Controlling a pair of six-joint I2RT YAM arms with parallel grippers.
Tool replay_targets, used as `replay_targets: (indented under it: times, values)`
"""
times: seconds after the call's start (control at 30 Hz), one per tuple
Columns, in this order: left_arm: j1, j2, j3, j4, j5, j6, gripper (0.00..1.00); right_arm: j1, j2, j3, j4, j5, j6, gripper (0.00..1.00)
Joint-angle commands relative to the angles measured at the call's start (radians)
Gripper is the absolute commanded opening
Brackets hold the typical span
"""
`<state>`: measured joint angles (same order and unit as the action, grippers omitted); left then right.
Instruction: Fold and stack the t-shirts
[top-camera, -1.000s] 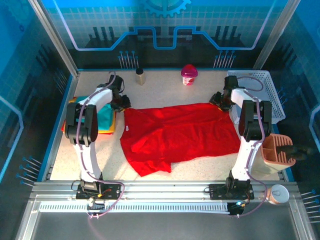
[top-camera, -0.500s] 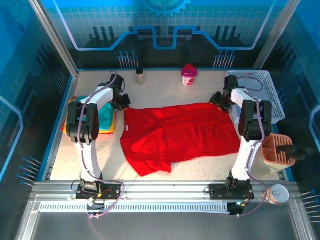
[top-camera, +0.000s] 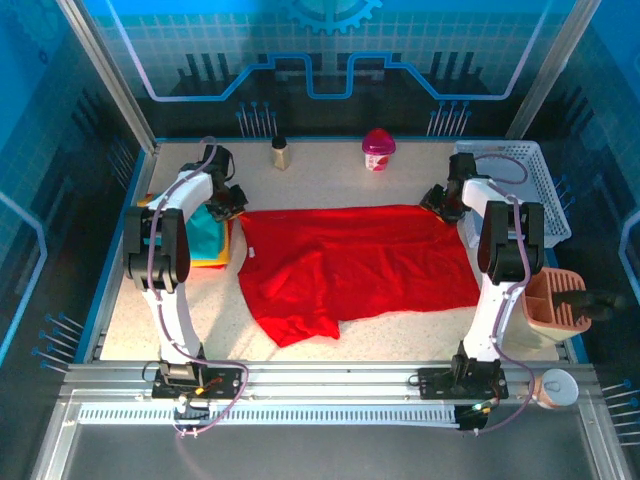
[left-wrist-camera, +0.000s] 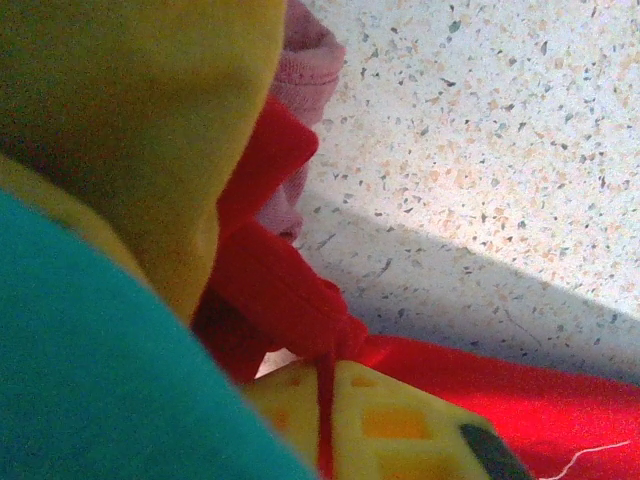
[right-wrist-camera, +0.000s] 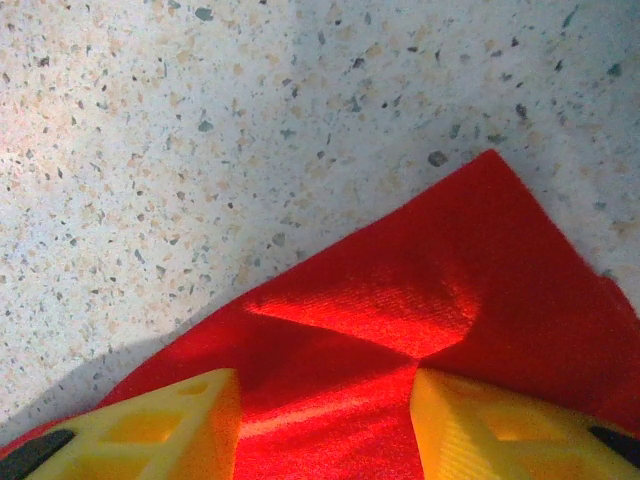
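A pale speckled surface (top-camera: 330, 170) sits inside a blue-lit enclosure, with a white basket (top-camera: 530, 165) at its far right edge. The red t-shirt (top-camera: 360, 265) lies spread across the middle. It is mostly flat, but its near left part is bunched and turned over on itself.

At the shirt's far left corner the left claw (top-camera: 228, 203) is closed on a thin pinch of red cloth. The left wrist view shows a sliver of red running between its two yellow fingers. This claw is just beside the folded stack (top-camera: 208, 238), which has teal on top and yellow and orange edges beneath. At the far right corner the right claw (top-camera: 440, 200) has its fingers apart. They straddle the cloth corner without clamping it.

The main risk appears to be an uneven pull. With only the left side gripped, a lift or drag would likely skew the shirt and deepen the bunching. The left pinch looks slight, so the cloth could slip free. Any sideways swing there might also nudge the folded stack out of line.
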<state>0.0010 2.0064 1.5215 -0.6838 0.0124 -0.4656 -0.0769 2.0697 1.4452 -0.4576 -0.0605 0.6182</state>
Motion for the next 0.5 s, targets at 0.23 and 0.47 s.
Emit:
replay_targets:
  times: [0.23, 0.47]
  values:
    - [-0.04, -0.087, 0.06, -0.058, 0.009, 0.019, 0.38, 0.037, -0.12, 0.006, -0.027, 0.005, -0.058, 0.7]
    - [-0.164, -0.163, -0.03, -0.048, 0.003, -0.007, 0.41, 0.121, -0.191, 0.01, -0.114, 0.095, -0.131, 0.88]
